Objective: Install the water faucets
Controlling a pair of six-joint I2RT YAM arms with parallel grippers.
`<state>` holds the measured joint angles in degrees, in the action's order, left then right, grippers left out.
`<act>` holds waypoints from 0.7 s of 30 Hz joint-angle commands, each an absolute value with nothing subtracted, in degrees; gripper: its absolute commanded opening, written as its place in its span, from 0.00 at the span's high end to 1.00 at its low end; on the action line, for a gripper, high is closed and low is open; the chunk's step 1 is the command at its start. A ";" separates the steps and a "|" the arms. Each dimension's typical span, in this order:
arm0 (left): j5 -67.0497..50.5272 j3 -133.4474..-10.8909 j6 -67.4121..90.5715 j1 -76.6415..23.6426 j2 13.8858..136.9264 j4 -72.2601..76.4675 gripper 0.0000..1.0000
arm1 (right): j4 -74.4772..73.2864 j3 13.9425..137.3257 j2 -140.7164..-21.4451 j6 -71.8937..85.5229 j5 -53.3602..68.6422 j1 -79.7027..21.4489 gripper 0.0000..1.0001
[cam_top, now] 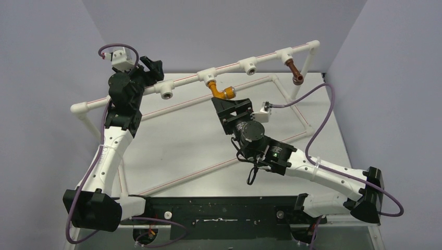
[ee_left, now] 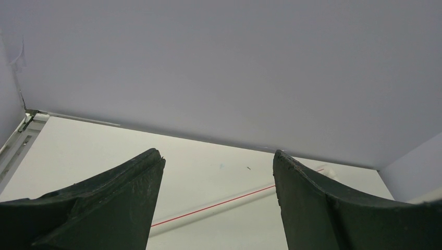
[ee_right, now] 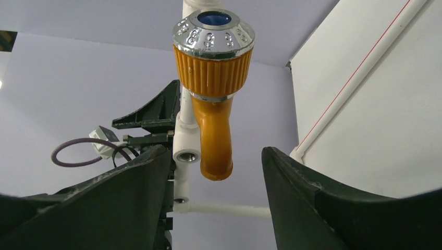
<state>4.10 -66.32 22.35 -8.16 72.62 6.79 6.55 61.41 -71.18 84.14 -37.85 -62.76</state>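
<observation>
Right wrist, entry one?
— Right gripper [ee_right: 215, 151], jaws spread; orange-yellow faucet [ee_right: 213, 104] just ahead between them (untouched), hanging from the pipe frame [ee_right: 229, 210].
— Farther off?
— Reddish-brown faucet [cam_top: 295, 70], same frame, off to its right. Left gripper [ee_left: 216, 154]: spread, empty.

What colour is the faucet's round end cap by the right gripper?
Silver cap, blue centre; right wrist view.

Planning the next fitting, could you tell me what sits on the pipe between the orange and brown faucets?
Top view: one empty white tee socket between orange faucet and brown faucet.
</observation>
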 commanded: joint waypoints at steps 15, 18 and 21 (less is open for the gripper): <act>-5.35 -57.50 19.51 -12.04 82.28 -22.38 0.26 | -1.11 59.02 -57.60 54.37 -37.74 -62.15 0.24; -5.45 -57.56 19.52 -12.12 82.18 -22.24 0.26 | -0.49 57.88 -55.52 46.05 -35.65 -60.90 0.23; -5.68 -57.53 19.51 -12.06 82.16 -22.22 0.26 | 2.36 57.54 -53.47 33.32 -32.58 -60.39 0.23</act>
<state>4.10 -66.32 22.35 -8.16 72.62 6.79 -0.69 58.02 -56.27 51.20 -35.79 -61.25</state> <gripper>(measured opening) 0.743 0.768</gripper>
